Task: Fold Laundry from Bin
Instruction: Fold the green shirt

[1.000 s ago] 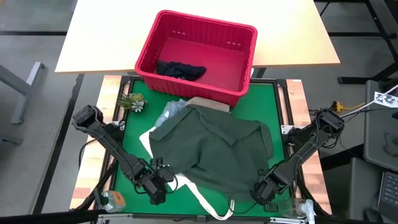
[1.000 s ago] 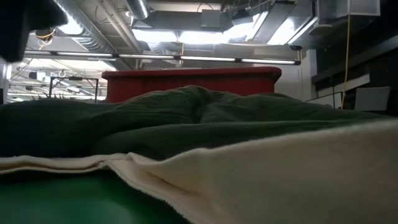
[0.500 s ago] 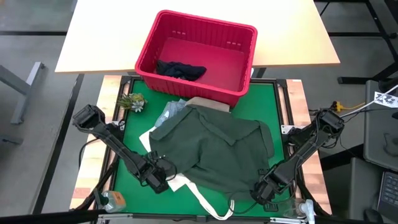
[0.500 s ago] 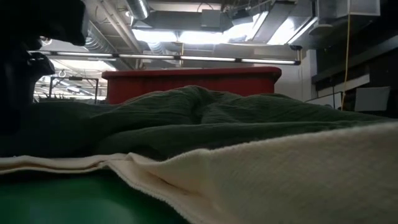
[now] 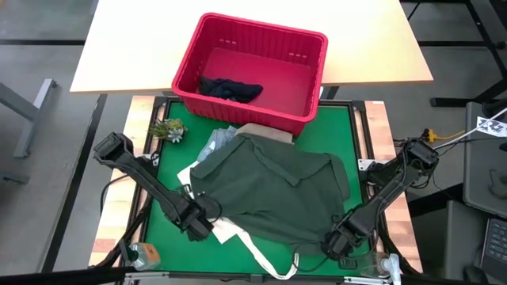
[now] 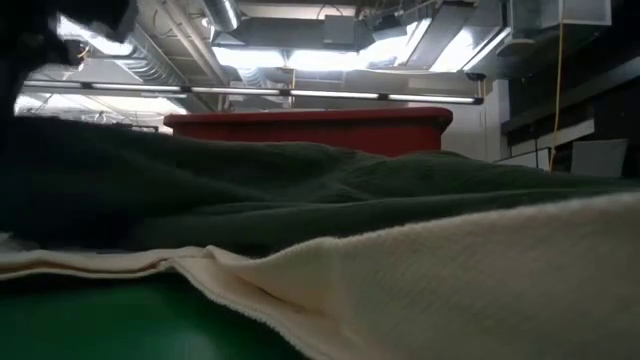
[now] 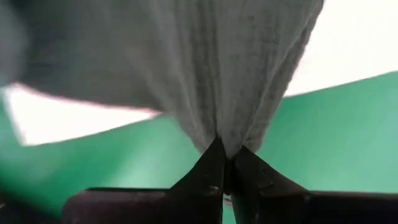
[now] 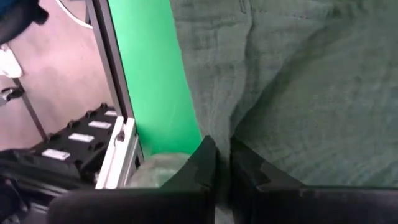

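Observation:
The dark olive shirt (image 5: pixel 269 190) lies spread on the green mat (image 5: pixel 352 134), over a cream cloth (image 5: pixel 238 232) and a pale garment (image 5: pixel 218 142) that peeks out at its far-left edge. My left gripper (image 5: pixel 204 218) is shut on the shirt's near-left corner. My right gripper (image 5: pixel 337 241) is shut on its near-right corner. The red bin (image 5: pixel 261 25) stands beyond the mat with a dark navy garment (image 5: pixel 230 89) lying on its floor. In the low view the shirt (image 6: pixel 300 190) rises at the left, above the cream cloth (image 6: pixel 450 280). My left gripper pinches a gathered bit of the shirt's near-left edge (image 7: pixel 227 134) between its two fingertips, from above, pointing down. The cloth fans out taut from the tips, raised off the mat there; the rest of the shirt lies flat. My right gripper pinches a fold of the shirt's near-right corner (image 8: pixel 222 134) between its two fingers, slanting down from the near right. The cloth around the fold lies on the mat.
A small green plant (image 5: pixel 168 129) sits at the mat's far-left corner. Clear round objects stand at the near-left (image 5: pixel 142 253) and near-right (image 5: pixel 380 265) corners. The light wooden table (image 5: pixel 127 47) carries the bin. Bare green mat shows left of the shirt.
My left gripper has moved toward the shirt's near-left corner, tipped to point down, and shut on the cloth. The shirt's left part now stands higher in the low view; its right part has stayed where it was.

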Tool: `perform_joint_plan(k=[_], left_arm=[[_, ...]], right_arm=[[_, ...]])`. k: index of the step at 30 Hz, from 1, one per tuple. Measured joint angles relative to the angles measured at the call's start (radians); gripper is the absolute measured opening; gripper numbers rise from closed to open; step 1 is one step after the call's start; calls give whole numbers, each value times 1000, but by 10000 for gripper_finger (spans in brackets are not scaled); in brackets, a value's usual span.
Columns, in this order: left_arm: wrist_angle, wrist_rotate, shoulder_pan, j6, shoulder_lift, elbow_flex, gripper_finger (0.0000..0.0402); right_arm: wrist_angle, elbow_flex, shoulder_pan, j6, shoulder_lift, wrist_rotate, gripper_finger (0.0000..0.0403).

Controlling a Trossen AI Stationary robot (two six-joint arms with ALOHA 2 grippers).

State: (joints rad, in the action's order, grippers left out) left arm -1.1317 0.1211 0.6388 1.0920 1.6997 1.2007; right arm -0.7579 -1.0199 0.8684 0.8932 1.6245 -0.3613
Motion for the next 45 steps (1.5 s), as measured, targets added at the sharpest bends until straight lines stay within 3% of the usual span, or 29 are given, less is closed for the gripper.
perform_joint_plan(k=[6, 11, 14, 20, 25, 32, 37, 45], left_arm=[[-327, -1, 0, -2, 0, 146, 2], [-441, -4, -1, -4, 0, 174, 2], [-430, 26, -8, -45, 0, 170, 4], [-376, 193, -28, -54, 0, 170, 23], [-352, 213, -63, -55, 0, 170, 65], [-300, 376, -124, -55, 0, 170, 128], [-199, 373, -154, -56, 0, 169, 139], [117, 257, -97, -161, 0, 169, 132]], right_arm=[[-74, 0, 37, 0, 0, -62, 21], [-140, -2, 82, 14, 0, -120, 21], [-170, -3, 92, 52, -1, -122, 21], [-169, -3, 91, 57, -1, -106, 21], [-164, -2, 92, 55, -1, -97, 21], [-162, -1, 93, 52, -1, -75, 21], [-159, -1, 93, 54, -1, -68, 21], [-159, 0, 94, 68, -1, -49, 21]])
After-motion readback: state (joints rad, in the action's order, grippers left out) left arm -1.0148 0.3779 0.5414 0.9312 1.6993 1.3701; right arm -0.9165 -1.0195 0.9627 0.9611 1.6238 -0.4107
